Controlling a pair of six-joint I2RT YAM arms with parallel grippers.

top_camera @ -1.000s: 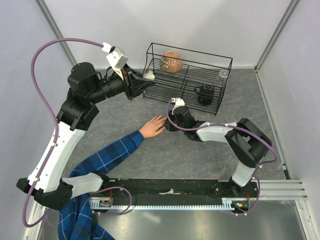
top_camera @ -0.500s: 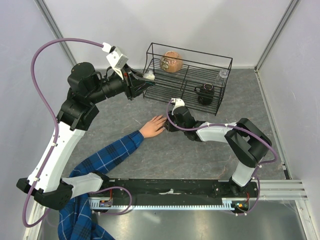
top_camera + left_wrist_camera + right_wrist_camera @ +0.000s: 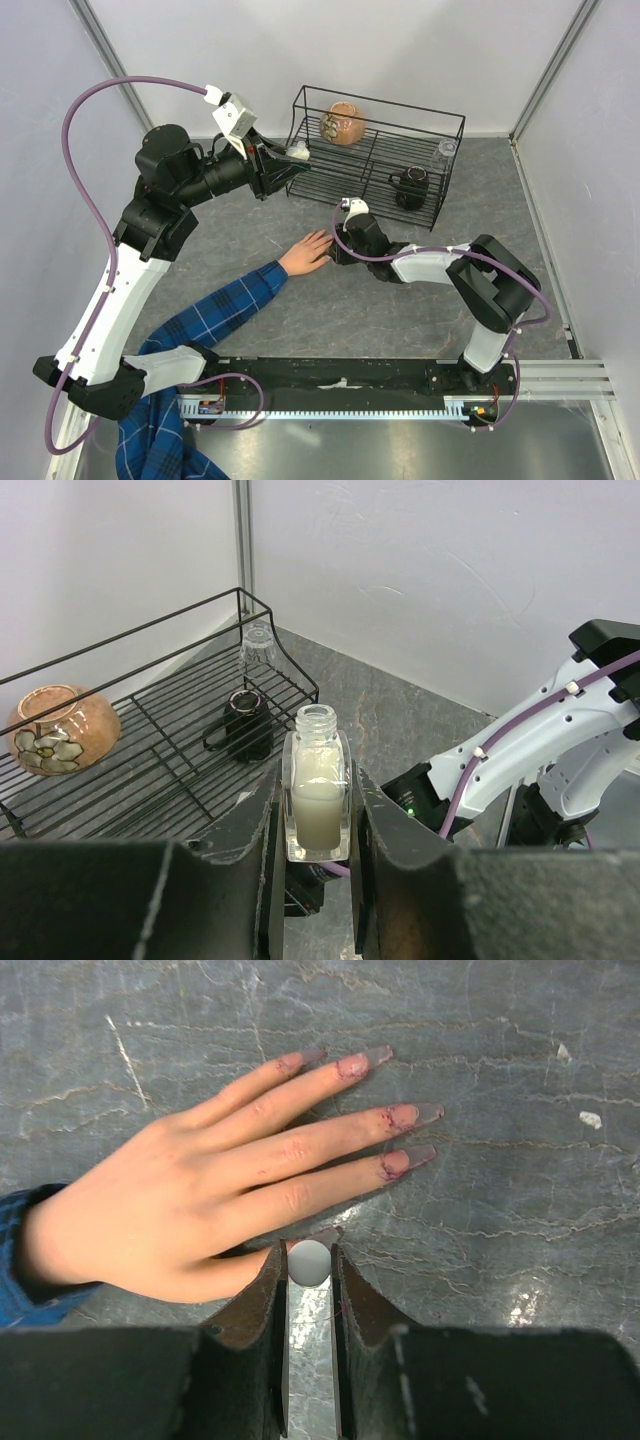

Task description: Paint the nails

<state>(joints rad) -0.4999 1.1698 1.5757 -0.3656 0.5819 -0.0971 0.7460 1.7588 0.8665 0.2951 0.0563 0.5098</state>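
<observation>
Your left pincer (image 3: 284, 163) sits at the upper left of the overhead view. It is clamped on an uncapped clear bottle (image 3: 318, 800) partly filled with pale liquid, held upright just beside the wire rack (image 3: 380, 101). Your right pincer (image 3: 336, 250), near the centre of that view, is closed narrowly on a small white round cap (image 3: 309, 1261), seen end-on right at the thumb of the hand (image 3: 170, 1210). The hand lies palm down on the grey desk (image 3: 520, 1040), its blue plaid sleeve (image 3: 215, 310) running toward the lower left. The nails (image 3: 425, 1113) on the four spread fingers are long and tinted pink-purple, in the upper middle of the right wrist view. The thumbnail is partly hidden behind the pincer.
</observation>
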